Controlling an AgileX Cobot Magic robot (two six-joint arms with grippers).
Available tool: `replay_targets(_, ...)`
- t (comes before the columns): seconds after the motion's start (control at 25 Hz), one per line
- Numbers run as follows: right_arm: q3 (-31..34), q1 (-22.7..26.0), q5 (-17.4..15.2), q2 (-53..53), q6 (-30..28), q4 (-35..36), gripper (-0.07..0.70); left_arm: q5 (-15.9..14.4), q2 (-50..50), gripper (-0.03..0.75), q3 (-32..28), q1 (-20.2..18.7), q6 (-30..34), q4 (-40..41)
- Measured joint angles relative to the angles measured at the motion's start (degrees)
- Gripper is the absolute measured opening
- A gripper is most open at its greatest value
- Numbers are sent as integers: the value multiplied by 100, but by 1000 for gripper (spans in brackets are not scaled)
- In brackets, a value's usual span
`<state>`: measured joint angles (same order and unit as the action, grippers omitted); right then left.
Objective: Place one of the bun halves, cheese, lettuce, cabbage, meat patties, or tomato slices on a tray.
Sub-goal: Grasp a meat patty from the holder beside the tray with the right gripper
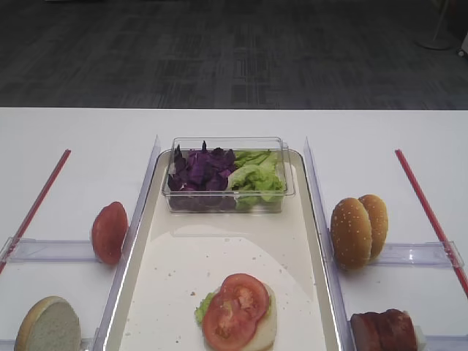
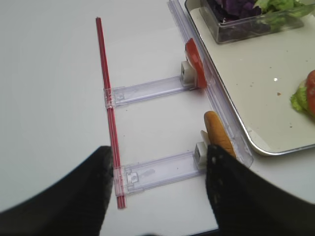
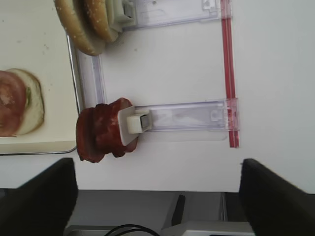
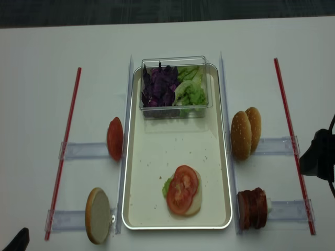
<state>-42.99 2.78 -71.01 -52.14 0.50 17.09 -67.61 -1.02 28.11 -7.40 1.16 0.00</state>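
Right wrist: meat patties (image 3: 101, 130) behind clip

Overall light: bright, even, from above; the white table (image 1: 73, 139) reads near blown-out in both wrist views
Shadows: soft and short; a faint grey one under the clear plastic box (image 1: 228, 175), another beside the meat patties (image 3: 101, 130)
Glare: broad pale sheen across the tray (image 1: 183, 270) floor; thin highlights along its raised rim
Focus: exterior views fairly sharp; tomato slices (image 4: 182, 189) legible
Blur: dark gripper fingers (image 3: 37, 201) in the right wrist view soft-edged; same in the left wrist view (image 2: 241, 196)
Background: floor beyond the table dim, low contrast
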Motion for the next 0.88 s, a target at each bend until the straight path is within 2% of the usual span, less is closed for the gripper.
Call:
replay_targets(0.16,0,0,0,-93,-50,230,650,0,0,383,0,0,0,0)
replay_targets(0.4,0,-84,0,-93,-90,192,645,0,0,383,0,0,0,0)
replay_targets(0.88,0,-1621,53,-658,570,-151,644,0,0,383,0,0,0,0)
